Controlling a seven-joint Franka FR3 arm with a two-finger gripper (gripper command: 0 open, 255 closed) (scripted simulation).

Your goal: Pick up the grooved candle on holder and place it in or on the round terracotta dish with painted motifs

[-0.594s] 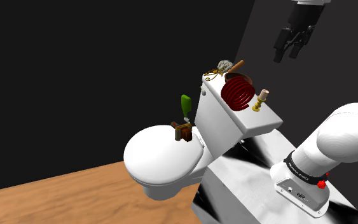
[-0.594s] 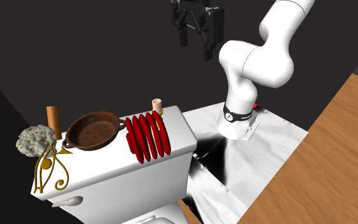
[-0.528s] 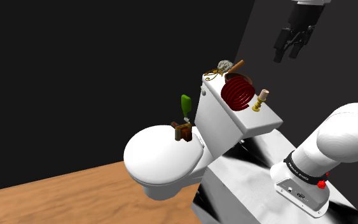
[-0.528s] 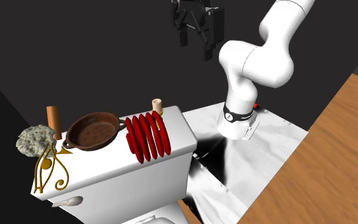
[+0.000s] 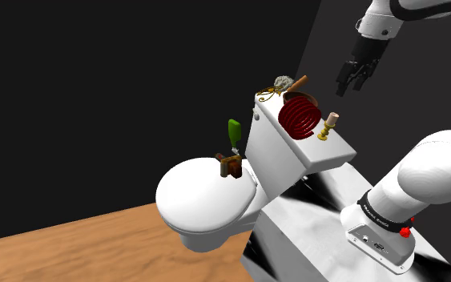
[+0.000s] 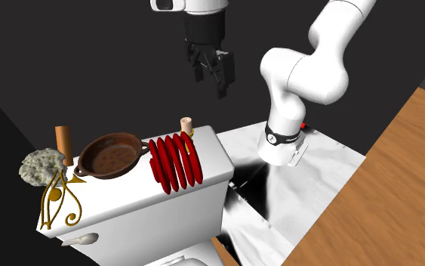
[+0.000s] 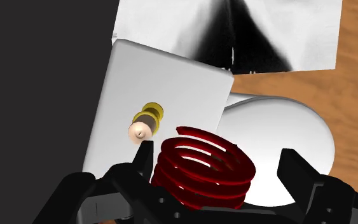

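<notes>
Cream wax on a small gold holder: that is the candle [image 5: 330, 124] I am after. It stands upright on the white toilet tank lid [image 5: 337, 149], at the end nearest the arm's stand [image 5: 295, 234]. Nothing is touching it.

Just beside it on the lid lies a dark red coil [image 6: 174, 162], which sits between the candle and the round brown dish [image 6: 112, 155]. The dish has a small handle at each side and lies flat on the lid with nothing in it. Beyond the dish, toward the second exterior view's left, I make out a short brown cylinder [image 6: 64, 142], a grey-green lumpy thing [image 6: 40, 166] and a gold eye-shaped ornament [image 6: 60, 200].

My end effector [image 5: 353, 78] hangs in the air above the candle end of the tank, well apart from the candle, pointing down. Through the wrist camera its two black fingers stand wide apart with no hold on anything. The candle shows just beside one finger [image 7: 145, 153], and the red coil shows in the gap between the two, far below and untouched.

Below the tank, the closed white toilet seat [image 5: 203, 192] carries a small brown object with a green piece above it [image 5: 234, 132]. Wooden floor [image 5: 95, 244] lies past it.
</notes>
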